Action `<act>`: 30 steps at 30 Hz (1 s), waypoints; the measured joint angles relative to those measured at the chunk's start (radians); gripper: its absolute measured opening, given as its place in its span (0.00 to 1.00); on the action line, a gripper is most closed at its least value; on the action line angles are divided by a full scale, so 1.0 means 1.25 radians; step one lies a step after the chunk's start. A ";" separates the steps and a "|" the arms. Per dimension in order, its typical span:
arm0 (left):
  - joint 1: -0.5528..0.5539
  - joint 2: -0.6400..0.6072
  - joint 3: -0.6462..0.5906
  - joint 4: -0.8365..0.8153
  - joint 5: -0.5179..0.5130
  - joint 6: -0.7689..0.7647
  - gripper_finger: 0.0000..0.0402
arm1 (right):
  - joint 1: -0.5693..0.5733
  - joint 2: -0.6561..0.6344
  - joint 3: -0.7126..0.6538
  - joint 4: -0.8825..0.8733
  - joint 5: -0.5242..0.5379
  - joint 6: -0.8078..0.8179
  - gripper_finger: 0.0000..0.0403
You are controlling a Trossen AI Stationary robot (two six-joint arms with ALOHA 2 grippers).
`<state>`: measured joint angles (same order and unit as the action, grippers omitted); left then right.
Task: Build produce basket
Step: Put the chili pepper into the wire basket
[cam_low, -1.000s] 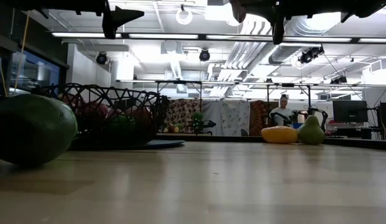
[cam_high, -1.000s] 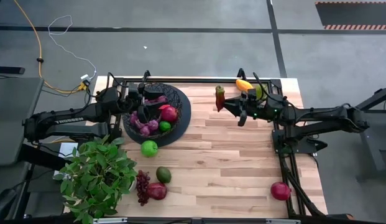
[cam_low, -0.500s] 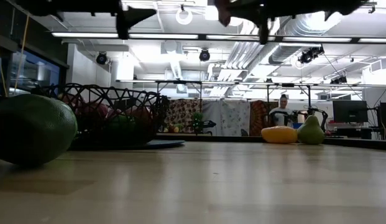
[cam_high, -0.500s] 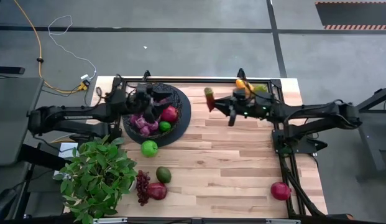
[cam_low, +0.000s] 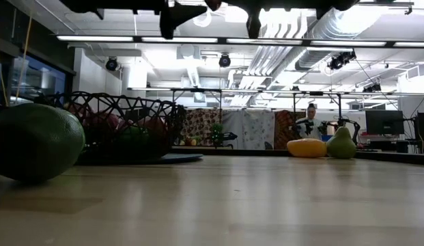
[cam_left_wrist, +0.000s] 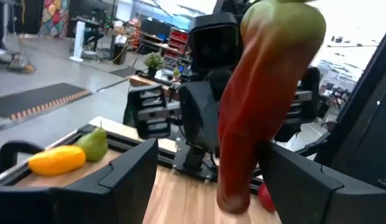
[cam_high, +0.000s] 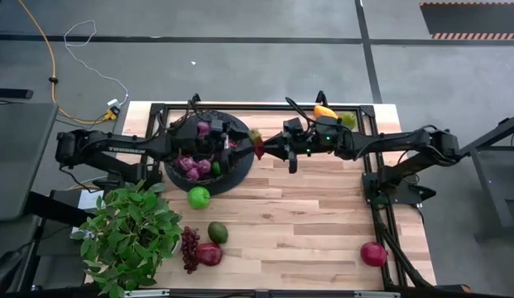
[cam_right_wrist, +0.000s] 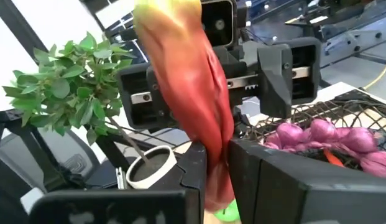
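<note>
Black wire basket [cam_high: 208, 149] on a dark mat at the far left of the table [cam_high: 306, 215]; purple onions [cam_high: 193, 165] and a green apple [cam_high: 216, 167] inside it, other fruit there partly hidden by the arm. Left gripper [cam_high: 232, 146] above the basket's right rim, fingers [cam_left_wrist: 127, 180] spread apart on either side of the red chili [cam_high: 256, 144] with space left on both sides, not closed on it. Right gripper [cam_high: 265, 147] just right of the basket, reaching toward it from the right side of the table; fingers [cam_right_wrist: 267, 180] closed on the chili near its red end, green stem end up, held in the air between the two grippers. Yellow-orange pepper [cam_high: 325, 112] and green pear [cam_high: 348, 120] right of the basket, at the far edge of the table, beyond the right arm. Loose green apple [cam_high: 199, 197] just in front of the basket; avocado [cam_high: 218, 233] nearer the front edge; dark red grape bunch [cam_high: 189, 248] touching a red pomegranate [cam_high: 208, 254] in front of that. Leafy potted plant [cam_high: 131, 236] in front of the basket to its left. Second pomegranate [cam_high: 373, 253] well apart from the basket, at the front right corner.
</note>
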<state>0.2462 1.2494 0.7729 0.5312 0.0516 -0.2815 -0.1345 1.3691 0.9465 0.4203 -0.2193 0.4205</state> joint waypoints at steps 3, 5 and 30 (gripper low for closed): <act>-0.004 0.008 0.021 0.001 0.003 0.019 0.66 | 0.000 0.010 0.007 0.005 -0.019 0.000 0.07; -0.004 0.011 0.026 -0.003 0.003 0.019 0.66 | 0.000 0.013 0.007 -0.007 -0.020 0.011 0.07; -0.030 0.076 0.028 0.038 0.012 -0.003 0.66 | 0.000 0.016 0.007 -0.050 -0.020 0.040 0.07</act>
<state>0.2086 1.3440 0.8085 0.5790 0.0670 -0.2854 -0.1345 1.3895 0.9546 0.3582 -0.2449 0.4706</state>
